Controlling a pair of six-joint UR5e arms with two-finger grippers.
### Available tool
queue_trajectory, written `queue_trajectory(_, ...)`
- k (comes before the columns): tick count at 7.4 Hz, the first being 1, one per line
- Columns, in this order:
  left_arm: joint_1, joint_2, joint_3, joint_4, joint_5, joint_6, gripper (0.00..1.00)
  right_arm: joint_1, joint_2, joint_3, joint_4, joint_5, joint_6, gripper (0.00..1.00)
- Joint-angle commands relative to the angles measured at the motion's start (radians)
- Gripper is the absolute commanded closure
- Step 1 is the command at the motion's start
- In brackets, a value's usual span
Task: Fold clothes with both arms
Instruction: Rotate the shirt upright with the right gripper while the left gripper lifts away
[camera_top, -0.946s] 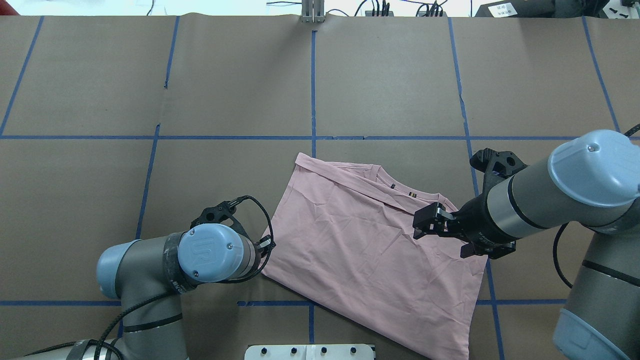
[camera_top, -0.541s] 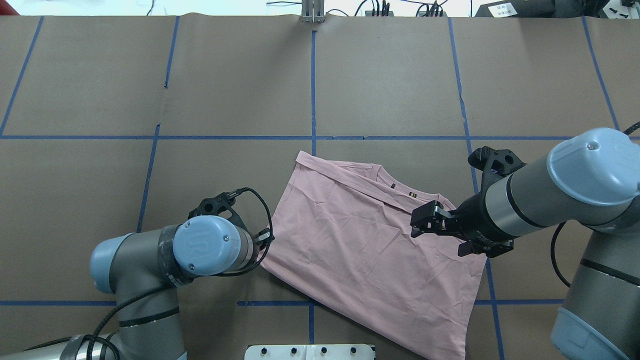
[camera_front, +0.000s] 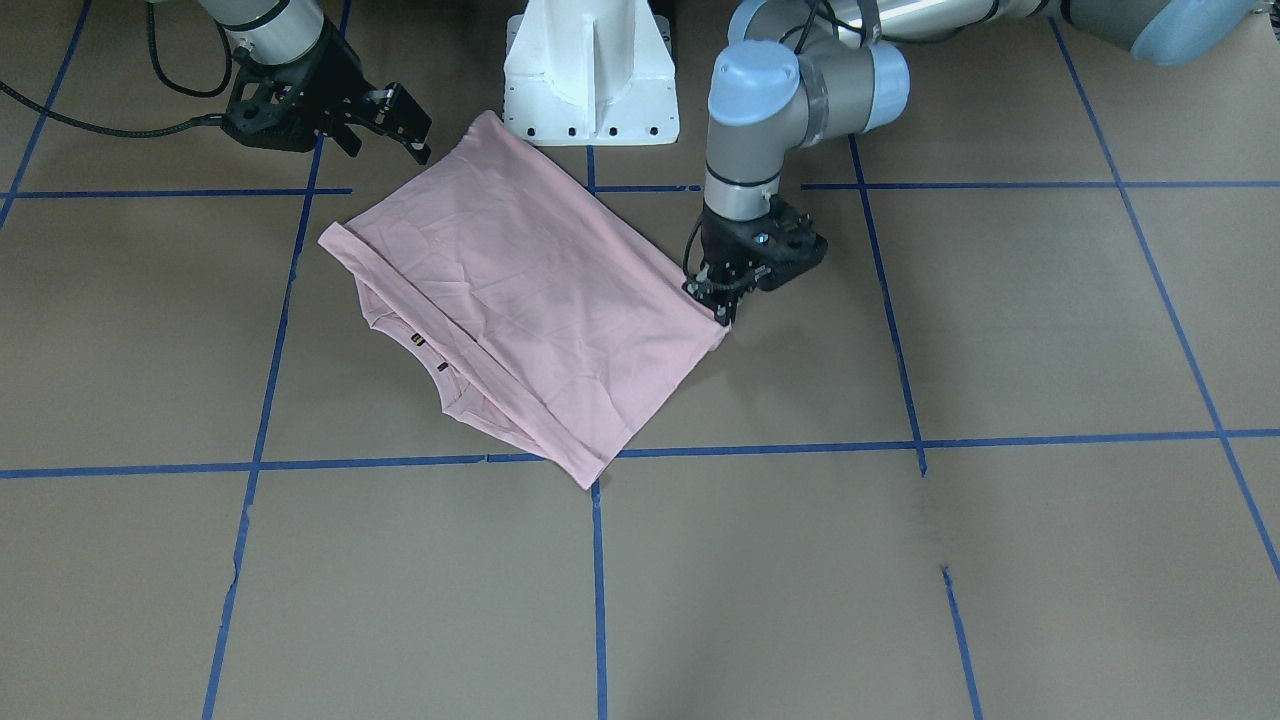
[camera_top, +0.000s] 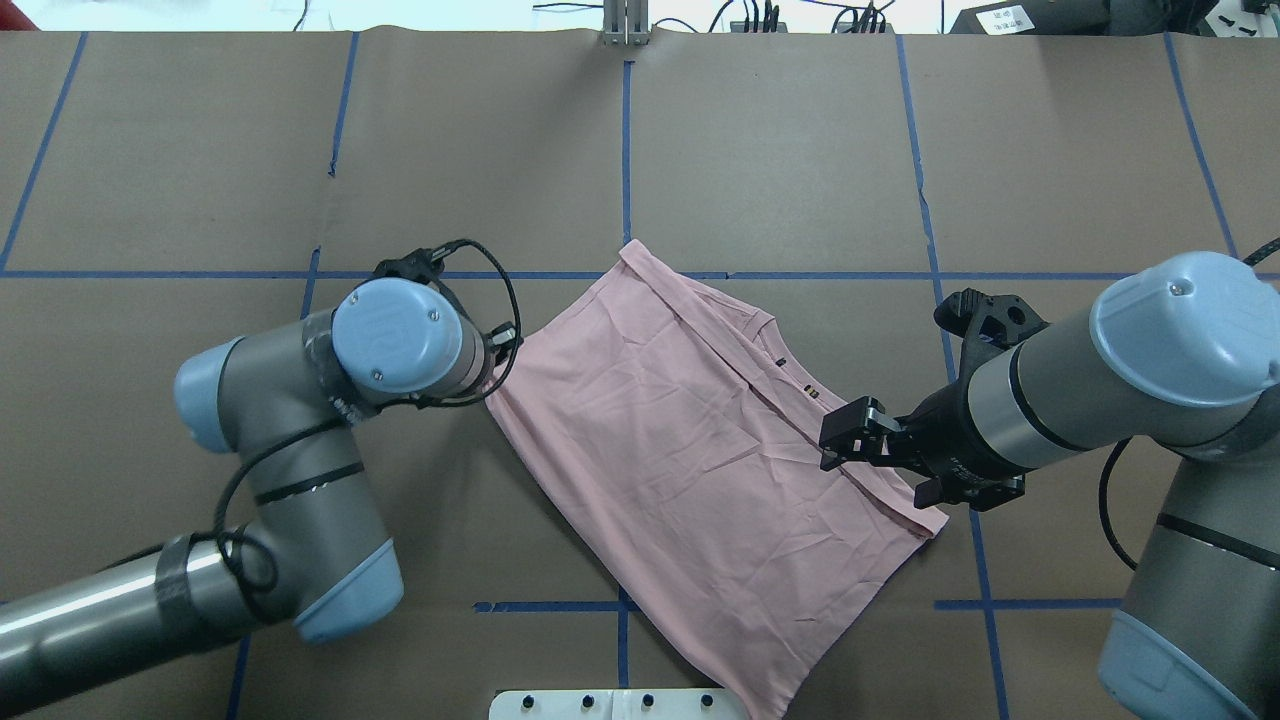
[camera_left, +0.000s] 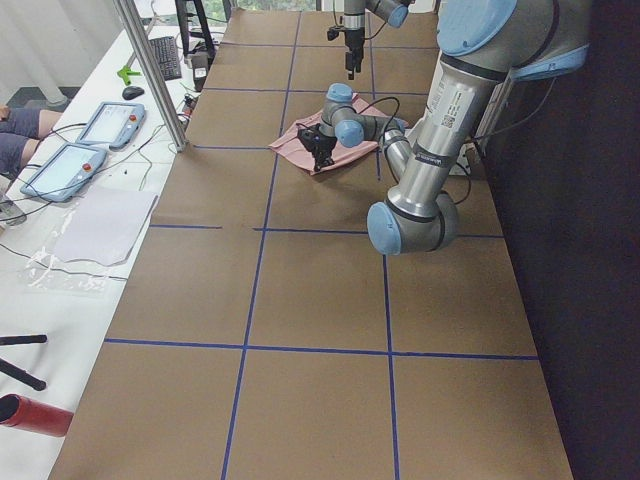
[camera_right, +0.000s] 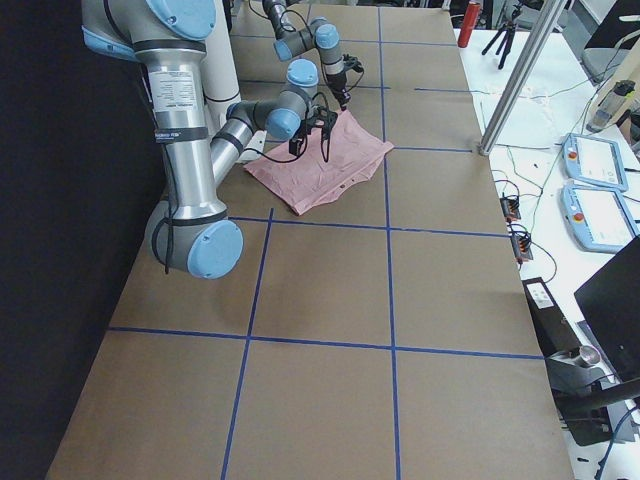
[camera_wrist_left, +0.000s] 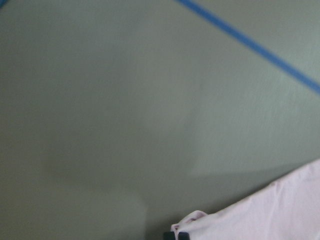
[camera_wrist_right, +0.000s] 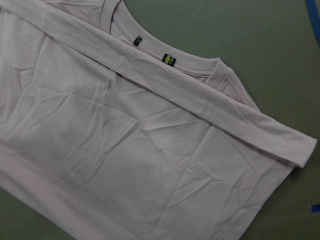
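The clothes are one pale pink T-shirt (camera_top: 690, 450), lying flat and slantwise on the brown table with its plain side up and a band folded over along the collar (camera_wrist_right: 170, 60) edge. My left gripper (camera_front: 715, 300) is down at the shirt's corner on my left and is shut on it. The left wrist view shows a bunched pink corner (camera_wrist_left: 192, 220) at a black fingertip. My right gripper (camera_top: 838, 440) hangs open high above the shirt's collar-side edge, holding nothing. The right wrist view looks straight down on the shirt (camera_wrist_right: 150, 150).
The white pedestal base (camera_front: 590, 80) stands at the near table edge, close to the shirt's nearest corner. Blue tape lines (camera_top: 625, 170) grid the brown paper. Tablets (camera_left: 85, 140) and a metal post (camera_left: 150, 70) stand along the far side.
My left arm has swung away from the base, dragging the shirt's corner with it. The shirt has turned and shifted farther out on the table. The right gripper has hardly moved.
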Motion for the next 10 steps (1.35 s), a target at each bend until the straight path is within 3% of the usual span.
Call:
queue_trajectory(1,-0.116,-0.116,0.209,-0.111,0.001,0.091,1.0,0.015,-0.001,-0.001,0.0,0.001,0.0,0.0)
queue_trajectory(4,-0.173,-0.24,0.437,-0.285,0.008,0.23,1.0,0.022,0.002,-0.012,0.0,-0.002,0.0,0.0)
queue_trajectory(6,-0.173,-0.345,0.661,-0.528,0.074,0.249,1.0,0.022,0.005,-0.023,0.002,-0.002,0.0,0.0)
queue_trajectory(10,-0.173,-0.357,0.744,-0.633,0.159,0.251,1.0,0.023,0.005,-0.037,0.0,-0.004,0.0,0.0)
